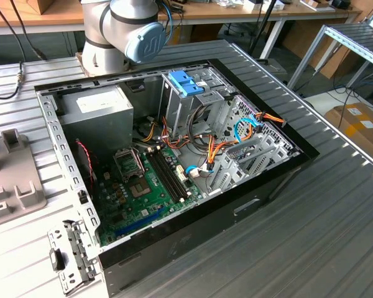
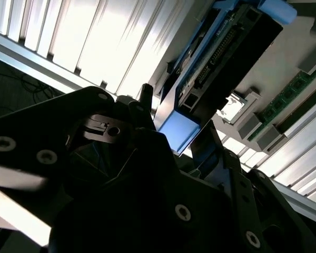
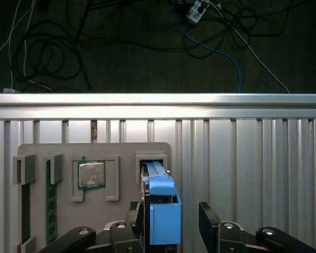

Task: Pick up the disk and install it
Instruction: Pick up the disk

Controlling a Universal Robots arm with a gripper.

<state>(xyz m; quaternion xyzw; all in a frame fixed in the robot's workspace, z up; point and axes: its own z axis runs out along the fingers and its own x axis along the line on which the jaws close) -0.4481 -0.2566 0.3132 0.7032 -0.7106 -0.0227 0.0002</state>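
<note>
The disk (image 3: 160,211) stands on edge in a slot of the grey fixture plate (image 3: 121,153), its bright blue tab end turned up toward the wrist; the gripper (image 3: 169,206) hangs right over it with the fingers (image 3: 208,221) spread open to either side; one finger sits just beside the disk, the other stands off with a plain gap, so nothing is gripped; in the second wrist view the disk (image 2: 221,52) shows its connector row and blue tab; a processor chip (image 3: 90,175) and a memory stick (image 3: 51,203) lie in other recesses of the plate; the plate rests on the ribbed metal counter (image 3: 253,158); in the exterior view the open computer case (image 1: 255,186) sits to the exterior view's right of the plate (image 1: 12,186), motherboard (image 1: 143,192) exposed
</note>
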